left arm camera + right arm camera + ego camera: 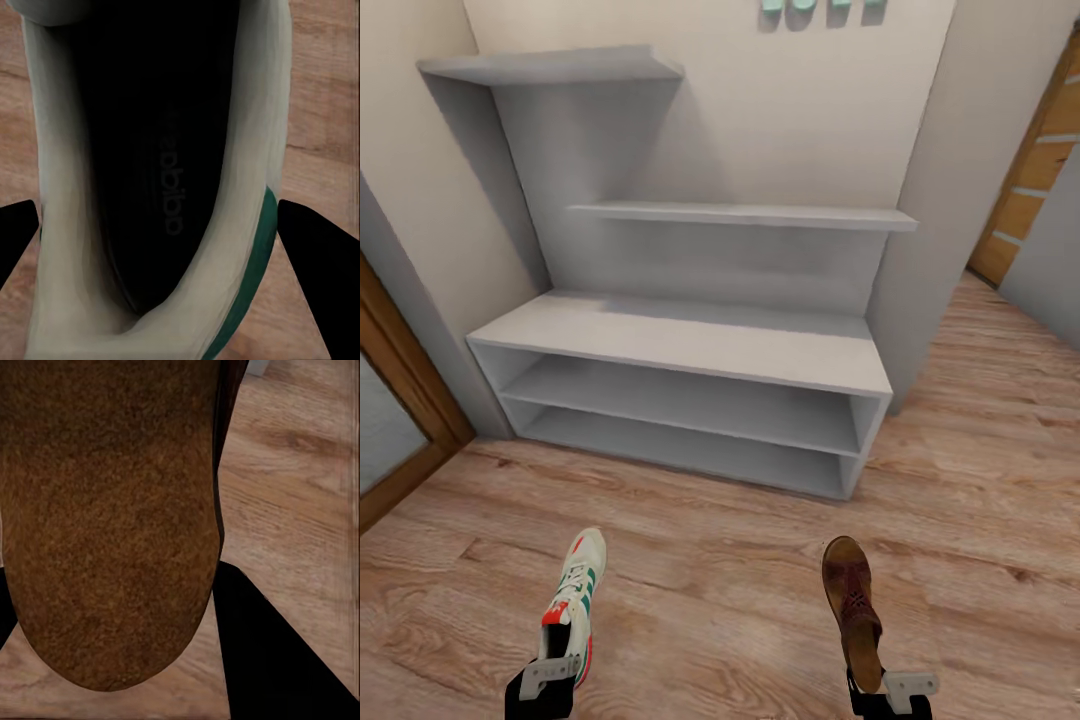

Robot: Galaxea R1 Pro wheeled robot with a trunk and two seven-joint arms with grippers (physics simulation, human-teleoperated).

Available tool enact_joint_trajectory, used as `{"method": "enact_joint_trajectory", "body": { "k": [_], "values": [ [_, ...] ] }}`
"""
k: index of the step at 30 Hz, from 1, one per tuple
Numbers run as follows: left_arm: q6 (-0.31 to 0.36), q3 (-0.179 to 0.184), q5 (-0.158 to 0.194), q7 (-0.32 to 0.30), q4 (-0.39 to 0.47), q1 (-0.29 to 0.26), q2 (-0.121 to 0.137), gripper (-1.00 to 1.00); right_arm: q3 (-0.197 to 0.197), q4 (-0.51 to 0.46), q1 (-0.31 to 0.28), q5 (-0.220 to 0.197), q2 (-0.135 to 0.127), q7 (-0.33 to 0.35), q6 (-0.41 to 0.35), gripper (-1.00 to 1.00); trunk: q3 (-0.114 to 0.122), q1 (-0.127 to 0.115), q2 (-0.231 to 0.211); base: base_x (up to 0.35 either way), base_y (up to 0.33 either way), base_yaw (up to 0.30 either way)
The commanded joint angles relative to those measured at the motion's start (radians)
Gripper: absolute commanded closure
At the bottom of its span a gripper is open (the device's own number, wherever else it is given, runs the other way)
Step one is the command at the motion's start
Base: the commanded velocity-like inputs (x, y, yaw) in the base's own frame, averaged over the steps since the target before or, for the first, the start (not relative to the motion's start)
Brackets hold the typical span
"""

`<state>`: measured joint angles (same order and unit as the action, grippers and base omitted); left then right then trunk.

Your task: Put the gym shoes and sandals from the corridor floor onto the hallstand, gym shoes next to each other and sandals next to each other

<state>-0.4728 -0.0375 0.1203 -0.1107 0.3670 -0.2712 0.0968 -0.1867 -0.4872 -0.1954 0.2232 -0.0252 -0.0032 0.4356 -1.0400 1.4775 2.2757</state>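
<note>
Corridor, floor (740, 560) of light brown wood-plank laminate with visible grain and knots, bounded by pale walls; a wood-framed door (390, 420) at the left edge of the head view, a second wooden door (1030, 170) at the far right. Against the back wall stands the hallstand (680, 345), pale grey-white, comprising a bench top, two low open shelves beneath it, and two staggered wall shelves above, the higher one to the left; the lower edges of mint letters (820, 10) show at the top of the head view. All shelves and the bench top are bare. One gym shoe (572, 605), white with green side stripes and a red-orange patch, is held up in front of the robot on the left, toe toward the hallstand, well short of it. The left gripper (550, 680) is clamped at the shoe's heel end; the left wrist view looks down into the dark insole, with a dark finger (319, 262) on each flank of the shoe's wall. One sandal (852, 610), brown with a dark maroon-brown strap, sits on the right, likewise toe toward the hallstand and apart from the gym shoe. The right gripper (885, 692) grips its heel end; the right wrist view presents the brown textured footbed close up, a dark finger (262, 652) beside it.
</note>
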Motion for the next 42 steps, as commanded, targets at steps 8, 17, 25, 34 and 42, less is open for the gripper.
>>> {"method": "enact_joint_trajectory", "body": {
  "k": [8,17,25,34,42],
  "values": [
    [-0.001,-0.004,0.013,-0.014,0.0,0.0,0.0,1.0,-0.005,0.001,-0.001,0.007,0.001,0.0,0.003,1.0,-0.001,0.0,0.0,0.0,0.074,-0.263],
    [-0.002,-0.004,0.013,-0.015,0.0,0.0,0.0,1.0,-0.005,0.001,-0.001,0.007,0.002,0.0,0.003,1.0,-0.001,0.0,0.0,0.0,0.275,-0.263],
    [-0.002,-0.004,0.013,-0.015,0.0,0.0,0.0,1.0,-0.005,0.0,-0.001,0.006,0.002,0.0,0.003,1.0,-0.001,0.0,0.0,0.0,0.093,-0.182],
    [-0.002,-0.004,0.012,-0.014,0.0,0.0,0.0,1.0,-0.005,-0.007,-0.001,0.005,0.009,0.0,0.003,1.0,-0.003,0.0,0.0,0.0,0.003,-0.008],
    [0.002,0.001,0.0,-0.014,0.001,0.0,0.0,1.0,-0.009,-0.006,-0.001,0.008,0.004,0.0,0.003,1.0,-0.003,0.0,0.0,0.0,0.0,0.0]
  ]
}}
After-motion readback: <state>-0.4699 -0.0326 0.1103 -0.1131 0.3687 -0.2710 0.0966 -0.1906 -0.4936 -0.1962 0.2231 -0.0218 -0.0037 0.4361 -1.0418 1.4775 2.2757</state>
